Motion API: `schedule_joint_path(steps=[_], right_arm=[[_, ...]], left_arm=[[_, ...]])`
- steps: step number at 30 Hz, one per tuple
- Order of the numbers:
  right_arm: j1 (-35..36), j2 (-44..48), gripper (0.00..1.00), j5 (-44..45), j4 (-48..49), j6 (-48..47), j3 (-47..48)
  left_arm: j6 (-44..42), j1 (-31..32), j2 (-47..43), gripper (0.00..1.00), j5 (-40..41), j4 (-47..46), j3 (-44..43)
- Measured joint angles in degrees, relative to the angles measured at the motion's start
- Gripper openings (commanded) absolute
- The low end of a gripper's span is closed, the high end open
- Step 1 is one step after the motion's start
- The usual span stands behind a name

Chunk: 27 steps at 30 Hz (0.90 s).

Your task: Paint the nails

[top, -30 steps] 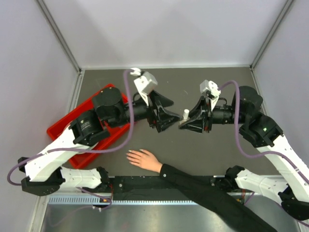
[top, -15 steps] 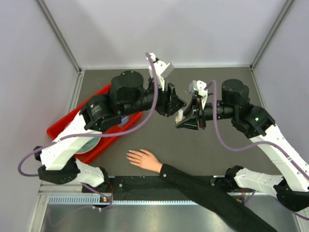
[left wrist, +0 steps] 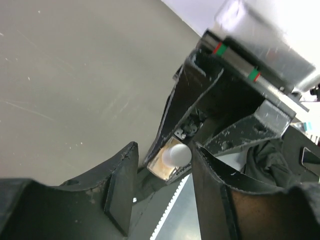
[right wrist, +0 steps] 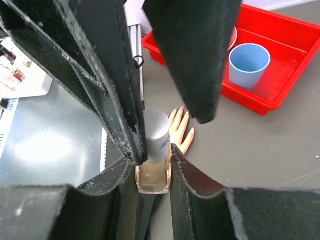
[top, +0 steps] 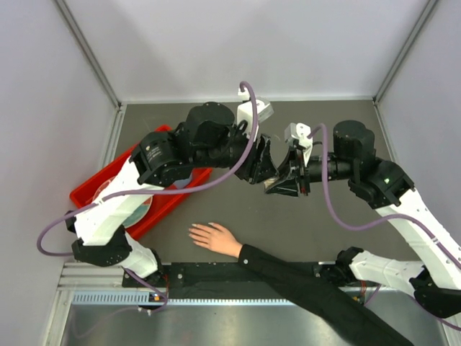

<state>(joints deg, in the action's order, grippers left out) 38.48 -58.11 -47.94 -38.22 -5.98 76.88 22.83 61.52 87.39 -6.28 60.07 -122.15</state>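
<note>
My right gripper (right wrist: 152, 156) is shut on a small clear polish bottle (right wrist: 153, 178) with a pale grey cap (right wrist: 158, 131) and holds it above the table. My left gripper (left wrist: 164, 149) is open, with one finger on each side of the cap (left wrist: 178, 154). One finger (right wrist: 107, 85) is against the cap; the other (right wrist: 192, 55) stands apart. In the top view the two grippers, left (top: 261, 168) and right (top: 278, 183), meet nose to nose and hide the bottle. The flesh-toned hand (top: 213, 238) lies flat below them, and its pale nails (right wrist: 181, 109) show behind the cap.
A red tray (top: 92, 193) lies at the left under my left arm, with a blue cup (right wrist: 248, 65) in it. The black sleeve (top: 302, 277) runs from the hand towards the near right edge. Grey walls close in the table.
My left arm has swung right and brought its open fingers around the bottle's cap. My right gripper has kept hold of the bottle and shifted only slightly. The hand has not moved.
</note>
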Motion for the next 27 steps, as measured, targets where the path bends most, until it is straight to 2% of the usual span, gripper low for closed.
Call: schedule_joint_path(steps=[5, 10, 12, 16, 20, 23, 27], right_arm=[[0.0, -0.09, 0.0, 0.31, -0.04, 0.2, -0.09], [0.0, -0.5, 0.0, 0.7, -0.02, 1.22, -0.09], [0.0, -0.66, 0.0, 0.66, -0.02, 1.81, -0.07], [0.0, -0.57, 0.0, -0.85, -1.03, 2.47, -0.07], [0.02, 0.31, 0.0, -8.13, -1.7, 2.16, -1.29], [0.63, 2.51, 0.0, -15.41, 3.39, 3.52, -4.46], [0.74, 3.23, 0.0, -22.23, 10.16, 6.45, -5.07]], left_arm=[[0.0, 0.02, -0.94, 0.31, -1.16, -0.09, 1.55], [-0.96, 0.02, -0.98, 0.18, -1.95, 0.11, 1.57], [-1.92, 0.0, -0.98, 0.0, -2.51, 0.22, 1.62], [-7.02, -0.74, -1.49, 0.0, -8.07, -0.79, 3.17], [-16.0, -1.44, -6.14, 0.0, -19.23, -7.67, 11.78], [-22.08, -1.38, -10.34, 0.0, -28.02, -14.29, 18.32], [-29.14, -1.44, -9.62, 0.0, -38.23, -18.53, 17.62]])
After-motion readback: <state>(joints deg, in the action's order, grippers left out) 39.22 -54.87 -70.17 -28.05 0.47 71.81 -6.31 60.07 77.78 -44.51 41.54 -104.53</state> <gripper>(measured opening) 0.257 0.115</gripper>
